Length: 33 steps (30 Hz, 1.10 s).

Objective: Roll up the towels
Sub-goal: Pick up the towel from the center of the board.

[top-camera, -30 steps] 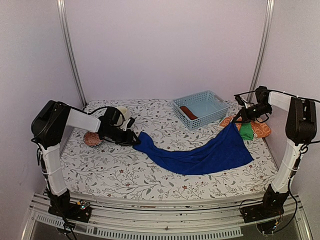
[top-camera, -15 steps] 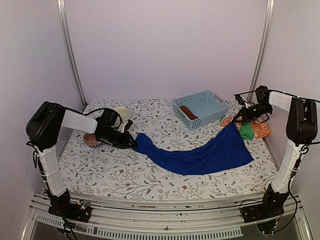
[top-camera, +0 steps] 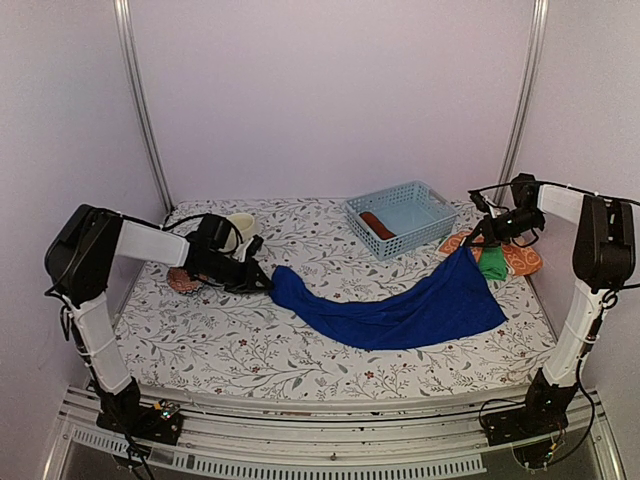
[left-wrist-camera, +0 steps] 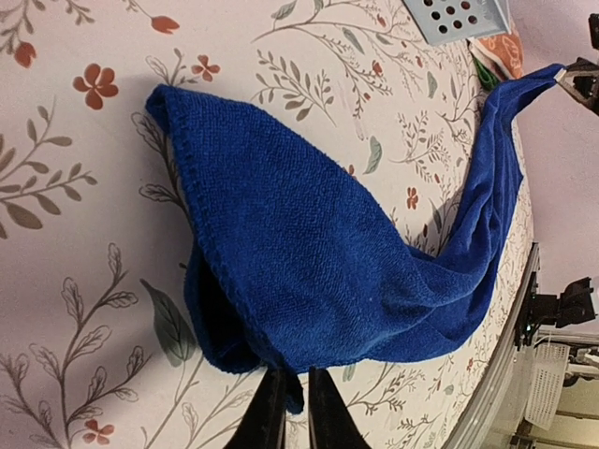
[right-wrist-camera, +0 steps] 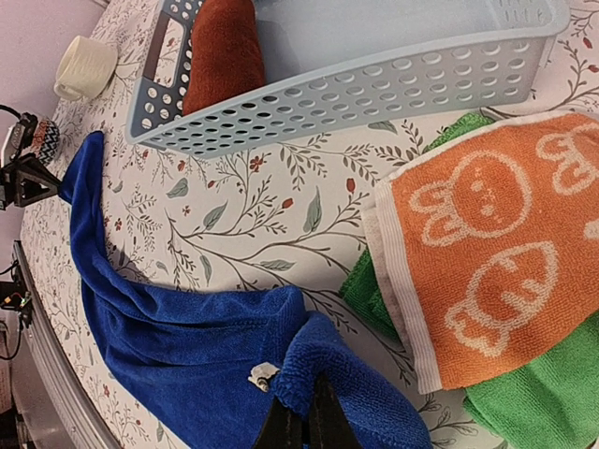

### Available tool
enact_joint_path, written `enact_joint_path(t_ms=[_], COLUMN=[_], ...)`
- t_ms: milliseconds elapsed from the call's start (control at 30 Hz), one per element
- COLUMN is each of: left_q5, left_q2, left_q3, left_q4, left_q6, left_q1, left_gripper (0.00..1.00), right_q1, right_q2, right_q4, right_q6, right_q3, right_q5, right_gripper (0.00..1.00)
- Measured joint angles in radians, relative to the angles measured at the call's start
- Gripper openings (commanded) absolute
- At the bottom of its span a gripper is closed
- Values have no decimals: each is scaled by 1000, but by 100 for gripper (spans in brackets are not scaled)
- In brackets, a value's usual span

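Blue towel [top-camera: 400,310] lies long across desk [top-camera: 250,350], between two arms. Left pincer [top-camera: 268,283] closing on its left corner, low at desk. Right pincer [top-camera: 478,240] clamped on right corner, raised. Basket [top-camera: 400,215] behind, rust-brown towel [top-camera: 377,224] inside. Orange towel [top-camera: 520,258] over green towel [top-camera: 492,265], just beside raised corner. Cream cup [top-camera: 240,228] near left pincer.

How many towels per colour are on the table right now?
Royal-blue terry towel: 1
Rust-brown rolled towel, in pale blue plastic lattice basket: 1
Orange towel with white rabbit print: 1
Green towel: 1
Total: 4
Cream ribbed roll and reddish patterned item at far left: unclear, not counted.
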Motion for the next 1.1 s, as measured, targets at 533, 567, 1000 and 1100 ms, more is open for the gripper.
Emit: enact_joint_path(t_ms=[533, 567, 1000, 1100], left_q5=[-18, -18, -50, -53], left_q2=[33, 33, -34, -82], left_q3=[-36, -39, -45, -45], left_q4=[0, 0, 39, 52], left_q6=[-11, -13, -12, -13], left_q1=[0, 0, 6, 16], left_gripper=[13, 11, 0, 0], right_q1=[0, 0, 0, 0], right_q2=[0, 0, 0, 0], right_q4=[2, 2, 3, 0], right_q6=[0, 0, 0, -1], right_q3=[-7, -7, -7, -5], right_q5=[-3, -3, -3, -2], right_gripper=[4, 4, 4, 4])
